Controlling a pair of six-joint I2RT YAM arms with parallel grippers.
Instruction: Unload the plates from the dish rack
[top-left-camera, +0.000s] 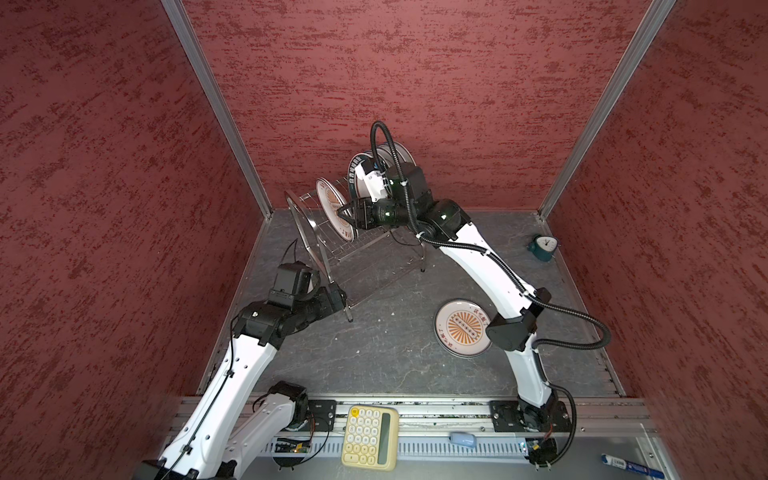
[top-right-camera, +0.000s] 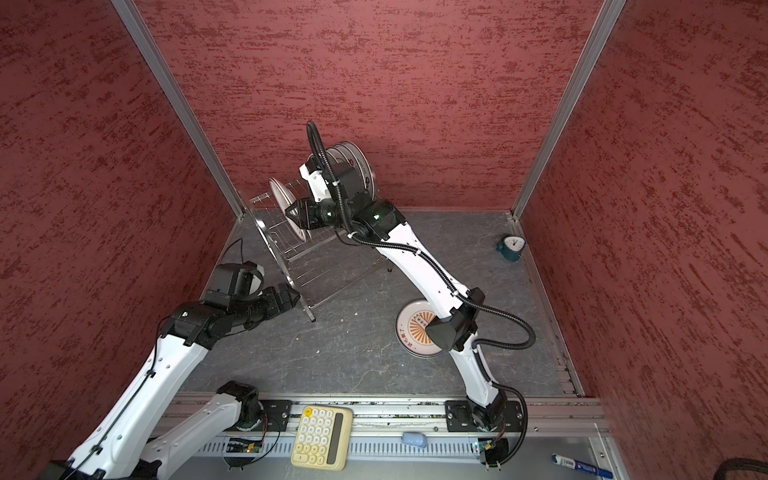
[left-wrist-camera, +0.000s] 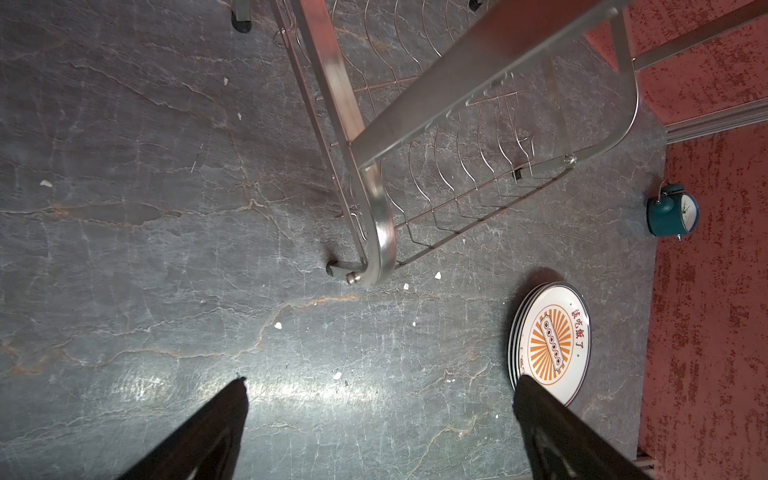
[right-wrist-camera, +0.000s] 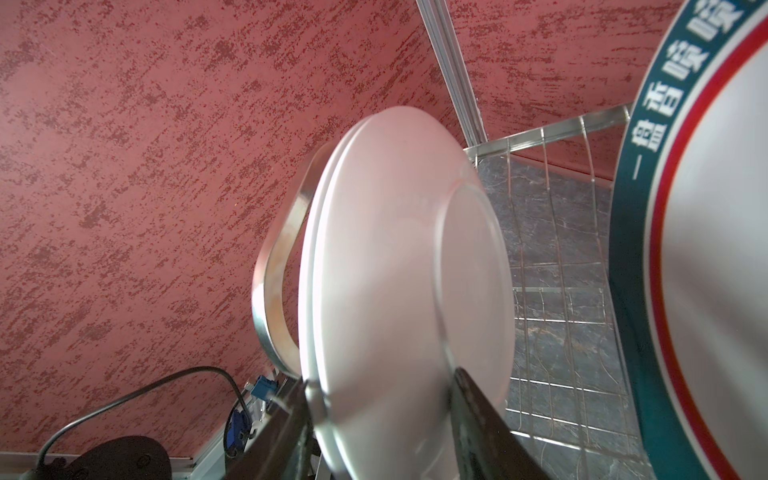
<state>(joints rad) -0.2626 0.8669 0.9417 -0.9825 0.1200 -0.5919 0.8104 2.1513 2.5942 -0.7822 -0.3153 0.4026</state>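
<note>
closest to us, a yellow calculator sits on the front rail. a bit further in, the left gripper hangs low over the grey table, just by the front foot of the dish rack. its jaws are spread wide and nothing is in them. on the right side of the table lies a stack of plates, flat, with an orange sun on the top one. these are out of the rack already.

further back, the right gripper reaches into the top shelf of the rack. a standing plate is there on its edge, near the left end. one finger is on each side of its rim, so the thin edge points at the gripper and the flat sides face the fingers. a second white rim shows right behind it. the view is so close and blurry there that i cannot tell if the jaws are squeezing the plate or just sitting around it.

the right arm is the near one for this plate. the left gripper is well apart from it, down low. i think the plate has to go up out of its slot, not sideways, or it will bump the wires.

behind it stands a plate with a teal rim, and more plates at the far end. a little teal clock sits by the far right wall.
</note>
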